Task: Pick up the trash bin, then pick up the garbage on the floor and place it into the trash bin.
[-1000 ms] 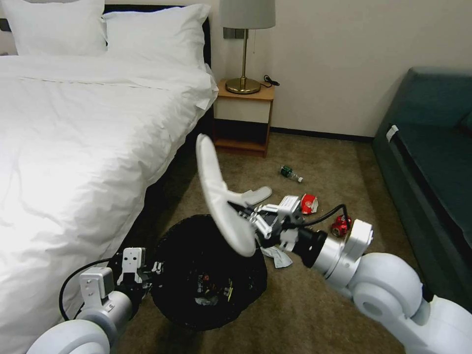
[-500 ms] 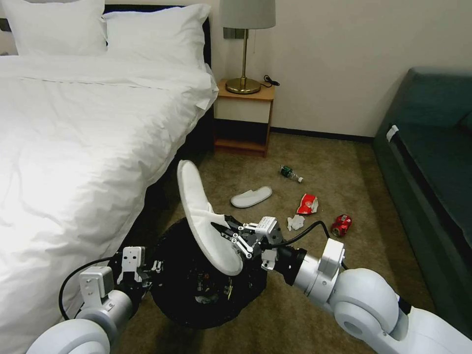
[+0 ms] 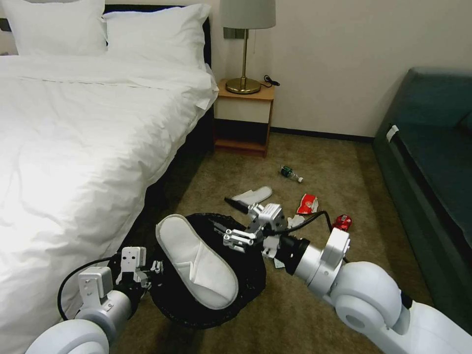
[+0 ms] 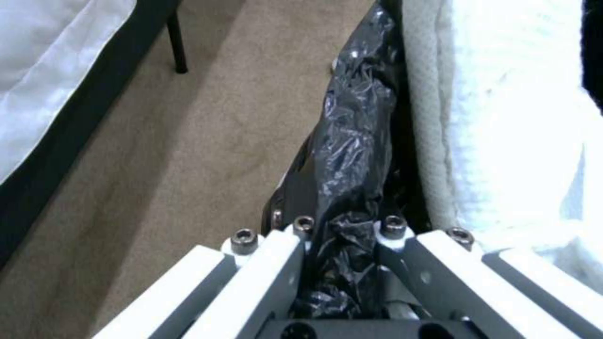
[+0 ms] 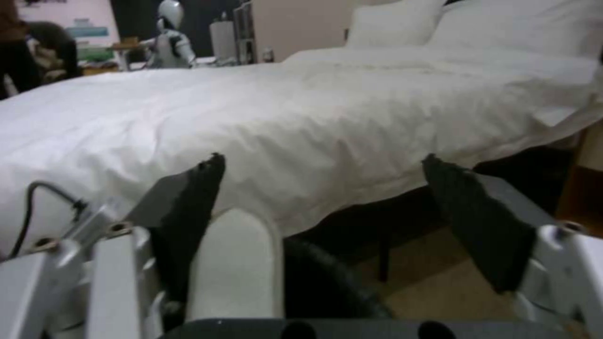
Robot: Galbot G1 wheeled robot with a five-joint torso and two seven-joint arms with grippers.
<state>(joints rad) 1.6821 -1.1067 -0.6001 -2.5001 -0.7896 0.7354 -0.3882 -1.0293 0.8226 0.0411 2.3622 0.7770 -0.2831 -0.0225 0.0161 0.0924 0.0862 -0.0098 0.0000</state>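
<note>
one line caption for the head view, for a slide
Right claw open above white slipper lying across the trash bin, left claw gripping its rim.

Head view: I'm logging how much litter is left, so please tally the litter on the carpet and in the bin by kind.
Slippers: 2, one lying across the bin, one on the carpet
Green bottles: 1
Red wrappers: 1
Red cans: 1
White tissues: 2
Total: 7
</note>
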